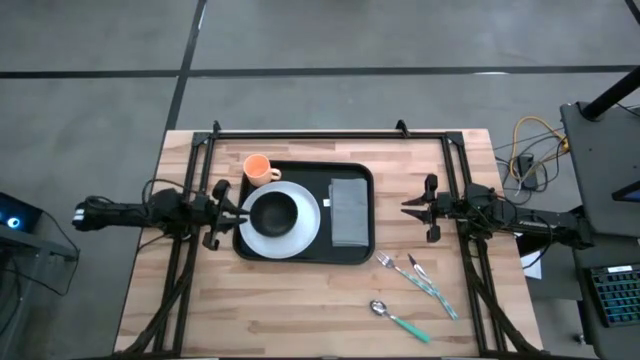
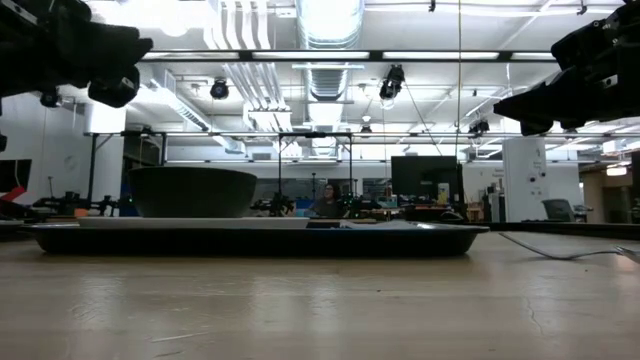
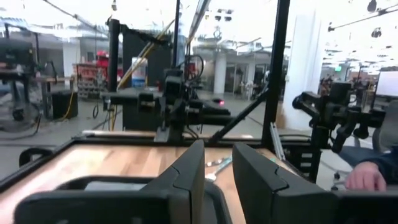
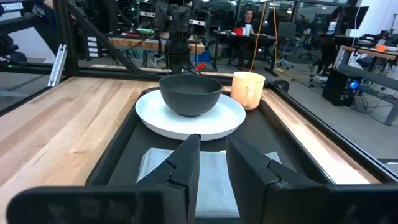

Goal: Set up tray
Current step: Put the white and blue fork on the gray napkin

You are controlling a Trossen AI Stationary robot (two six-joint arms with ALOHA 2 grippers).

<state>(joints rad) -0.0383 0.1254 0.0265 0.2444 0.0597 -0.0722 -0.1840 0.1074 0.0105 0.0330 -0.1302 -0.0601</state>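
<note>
The black tray [image 1: 362, 178] lies in the middle of the table. On it a white plate [image 1: 308, 228] carries a black bowl [image 1: 275, 212], and a folded grey napkin [image 1: 349, 212] lies right of the plate. An orange cup [image 1: 258, 168] stands at the tray's far left corner. My left gripper [image 1: 240, 212] hovers at the tray's left edge, its fingers a narrow gap apart [image 3: 217, 163]. My right gripper [image 1: 405, 208] hovers right of the tray, pointing at it, also with a narrow gap [image 4: 213, 149]. In the low view both are raised above the table.
A fork and knife [image 1: 420, 275] and a teal-handled spoon [image 1: 395, 315] lie on the bare wood near the table's right front. Black frame rails [image 1: 300, 132] run along the far edge and both sides. A person's hand [image 3: 364, 177] shows beyond the table's front side.
</note>
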